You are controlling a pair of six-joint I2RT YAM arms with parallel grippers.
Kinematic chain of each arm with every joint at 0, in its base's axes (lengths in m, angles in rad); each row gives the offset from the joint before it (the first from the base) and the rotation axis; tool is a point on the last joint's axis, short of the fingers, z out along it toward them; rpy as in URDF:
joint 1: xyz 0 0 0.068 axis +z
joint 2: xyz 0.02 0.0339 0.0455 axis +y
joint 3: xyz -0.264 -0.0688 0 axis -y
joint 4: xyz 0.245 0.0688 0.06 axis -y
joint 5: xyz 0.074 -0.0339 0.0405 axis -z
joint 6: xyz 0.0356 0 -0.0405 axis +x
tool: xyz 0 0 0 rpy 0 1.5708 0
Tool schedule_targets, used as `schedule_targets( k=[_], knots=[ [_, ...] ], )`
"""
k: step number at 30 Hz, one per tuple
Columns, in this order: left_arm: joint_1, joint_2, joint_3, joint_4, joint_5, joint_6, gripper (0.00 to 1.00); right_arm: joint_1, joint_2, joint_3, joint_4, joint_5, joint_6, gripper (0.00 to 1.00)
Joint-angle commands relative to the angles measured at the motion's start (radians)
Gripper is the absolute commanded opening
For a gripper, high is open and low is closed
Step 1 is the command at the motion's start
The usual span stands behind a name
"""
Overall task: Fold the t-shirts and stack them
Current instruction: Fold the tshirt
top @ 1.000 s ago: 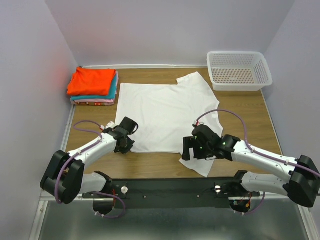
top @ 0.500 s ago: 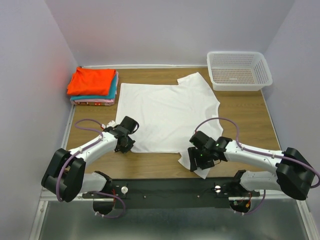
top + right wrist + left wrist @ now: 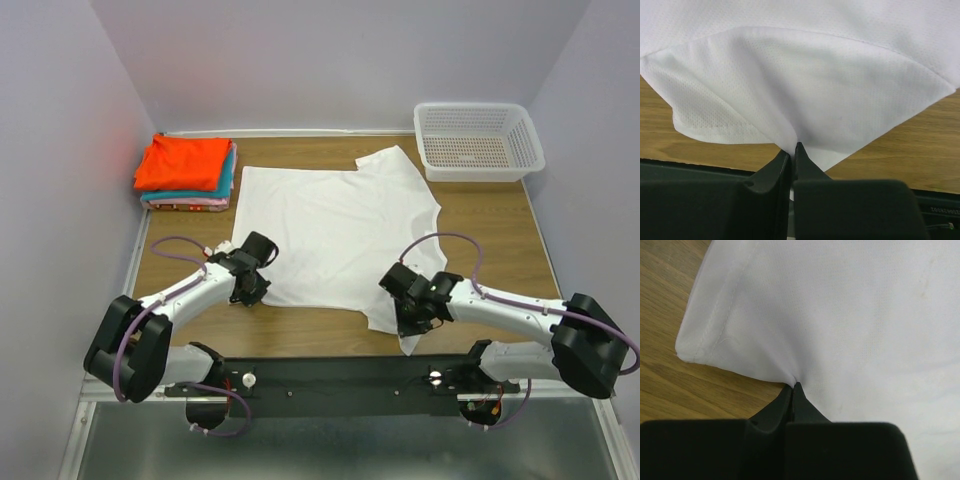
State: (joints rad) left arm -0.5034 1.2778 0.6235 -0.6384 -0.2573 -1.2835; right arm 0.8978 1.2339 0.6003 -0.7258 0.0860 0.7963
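Two-point clamp on the white t-shirt (image 3: pixel 335 225).
It lies spread flat on the table (image 3: pixel 500 240); the left gripper (image 3: pixel 794 388) is pinched on its near-left corner, the right gripper (image 3: pixel 794 148) on its near-right sleeve edge. The folded t-shirts (image 3: pixel 187 172) sit stacked far left.

— How does the left side stand, seen from above?
— The left arm (image 3: pixel 185 293) reaches forward and inward from its base, lying low, wrist tipped down. The left gripper (image 3: pixel 794 386) has its jaws pressed together, pinching a fold of the white t-shirt (image 3: pixel 340 215) beside a corner.
— And the right?
— The right arm (image 3: pixel 510 305) stretches low toward the centre, wrist angled down. The right gripper (image 3: pixel 794 145) has its jaws closed on the same shirt's near edge.
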Motion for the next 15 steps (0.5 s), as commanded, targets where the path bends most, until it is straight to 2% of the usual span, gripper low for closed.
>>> schedule_targets(
  k=[1, 2, 15],
  knots=[
    [0.002, 0.018, 0.028, -0.063, 0.001, 0.018, 0.0, 0.006, -0.025, 0.061, -0.079, 0.112, 0.024, 0.06],
    [0.002, 0.018, 0.034, -0.076, -0.005, 0.021, 0.0, 0.006, -0.024, 0.072, -0.089, 0.144, 0.027, 0.0],
    [0.002, 0.058, 0.192, -0.204, -0.089, 0.039, 0.0, -0.01, 0.039, 0.274, -0.15, 0.339, -0.068, 0.0]
  ],
)
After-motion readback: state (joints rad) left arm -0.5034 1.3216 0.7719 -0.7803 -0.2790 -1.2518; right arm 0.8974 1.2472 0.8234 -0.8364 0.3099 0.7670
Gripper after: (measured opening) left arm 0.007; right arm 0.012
